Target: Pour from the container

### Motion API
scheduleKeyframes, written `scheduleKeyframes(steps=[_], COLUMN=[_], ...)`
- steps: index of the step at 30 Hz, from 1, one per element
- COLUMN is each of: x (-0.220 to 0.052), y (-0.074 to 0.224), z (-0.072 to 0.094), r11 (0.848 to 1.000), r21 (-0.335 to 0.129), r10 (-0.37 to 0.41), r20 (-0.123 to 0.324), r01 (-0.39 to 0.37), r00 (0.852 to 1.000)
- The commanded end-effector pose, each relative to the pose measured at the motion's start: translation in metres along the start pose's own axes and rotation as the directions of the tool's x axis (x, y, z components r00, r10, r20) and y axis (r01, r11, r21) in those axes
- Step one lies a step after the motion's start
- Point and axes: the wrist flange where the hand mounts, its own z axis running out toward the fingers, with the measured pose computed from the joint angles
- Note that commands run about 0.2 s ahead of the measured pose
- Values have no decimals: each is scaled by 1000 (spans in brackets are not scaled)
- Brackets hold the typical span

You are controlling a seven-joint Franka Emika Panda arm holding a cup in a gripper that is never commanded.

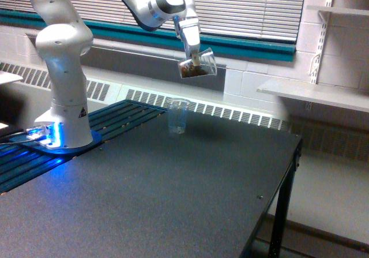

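Note:
The container (198,64) is a clear, wide, short plastic cup with brown bits inside, held in the air and tilted. My gripper (193,55) is shut on it, high above the table's far side. Below it and slightly to the exterior view's left, a slimmer, taller clear cup (178,116) stands upright on the dark table (173,194). The container hangs well above that cup and touches nothing else.
The arm's white base (63,108) stands on a blue-lit plate at the exterior view's left, on dark slats (115,119). A white shelf (311,93) juts out at the right. The table's right edge (288,171) drops to the floor.

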Motion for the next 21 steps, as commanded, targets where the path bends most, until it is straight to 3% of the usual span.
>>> scheduleKeyframes(steps=[1,11,21], x=[-9,-28,-36], y=[6,13,24], z=[-4,-5,-6], r11=[991,971,938], r21=[-29,-73,-126], r10=[130,232,333], r20=[4,44,64], r01=[-130,-229,-324], r00=[992,972,941])
